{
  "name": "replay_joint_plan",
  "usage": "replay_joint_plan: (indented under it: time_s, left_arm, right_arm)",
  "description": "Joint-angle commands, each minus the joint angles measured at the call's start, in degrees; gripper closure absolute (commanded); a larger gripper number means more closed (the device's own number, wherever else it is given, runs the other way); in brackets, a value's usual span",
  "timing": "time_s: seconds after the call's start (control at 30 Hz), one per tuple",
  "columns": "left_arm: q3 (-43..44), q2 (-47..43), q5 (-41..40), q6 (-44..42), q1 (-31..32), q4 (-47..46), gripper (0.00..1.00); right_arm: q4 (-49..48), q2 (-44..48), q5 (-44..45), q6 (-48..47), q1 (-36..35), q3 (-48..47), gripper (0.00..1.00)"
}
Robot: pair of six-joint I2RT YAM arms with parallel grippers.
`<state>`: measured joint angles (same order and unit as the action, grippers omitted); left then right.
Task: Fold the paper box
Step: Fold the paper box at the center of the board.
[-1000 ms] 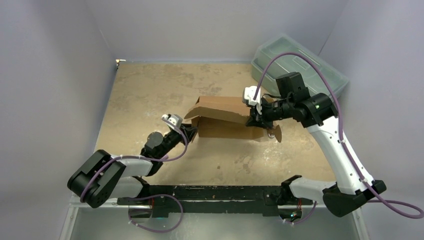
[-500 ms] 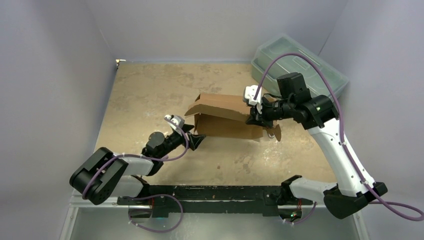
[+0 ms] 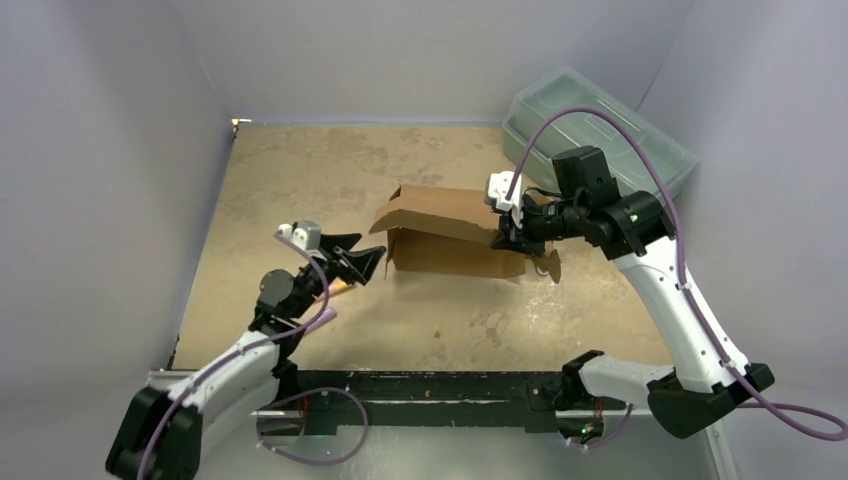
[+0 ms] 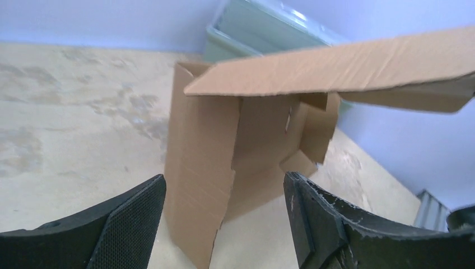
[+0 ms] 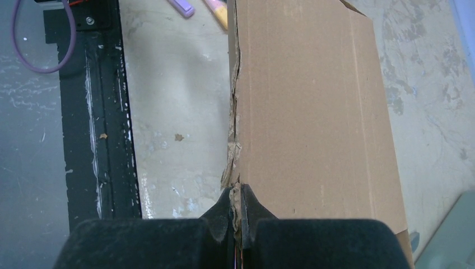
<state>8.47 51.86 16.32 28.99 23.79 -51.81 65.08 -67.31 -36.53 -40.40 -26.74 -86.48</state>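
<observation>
Retreating, left pincer (image 3: 366, 255) is gaping clear of the paper box (image 3: 450, 255); right pincer (image 3: 512, 240) is clamping its edge alone.

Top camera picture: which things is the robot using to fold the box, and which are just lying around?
For the job: paper box, right gripper pinching its edge, left gripper open nearby, not touching.
Just lying about: plastic toolbox, far right.

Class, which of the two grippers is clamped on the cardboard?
The right gripper, shut on the paper box's edge; the left gripper is open, clear of it.
</observation>
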Motion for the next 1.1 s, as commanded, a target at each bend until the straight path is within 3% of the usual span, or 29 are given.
replay_joint_plan:
  time_s: [0.0, 0.1, 0.2, 0.3, 0.53, 0.8, 1.07]
  left_arm:
    - [-0.3, -13.7, -12.0, -0.2, -0.7, 19.7, 0.24]
    - [0.2, -18.2, -21.0, 0.2, -0.9, 26.3, 0.16]
    - [1.5, -12.0, -17.5, -1.4, -0.9, 22.6, 0.07]
    - [6.1, -0.3, -12.8, -3.6, -1.0, 20.8, 0.08]
    - [9.3, 15.0, -2.2, -6.9, -1.1, 5.9, 0.11]
    - [10.2, 25.3, 2.4, -9.0, -1.0, -5.4, 0.11]
    - [11.8, 30.0, -1.5, -9.8, 0.3, -10.9, 0.12]
  right_arm:
    - [-0.2, 1.5, 0.0, 1.8, -0.4, 0.4, 1.00]
    - [-0.1, 1.3, 0.3, 1.7, -0.4, 0.4, 1.00]
    - [-0.1, 0.8, 0.0, 1.6, -0.4, 0.2, 1.00]
    - [0.1, 0.3, -0.2, 1.5, -0.4, -0.3, 1.00]
    - [0.3, -0.2, -0.2, 1.4, -0.4, -0.6, 1.00]
    - [1.5, -1.3, -1.9, 0.2, -0.4, -0.5, 1.00]
    - [1.9, -1.6, -2.5, -0.5, -0.4, -0.1, 1.00]
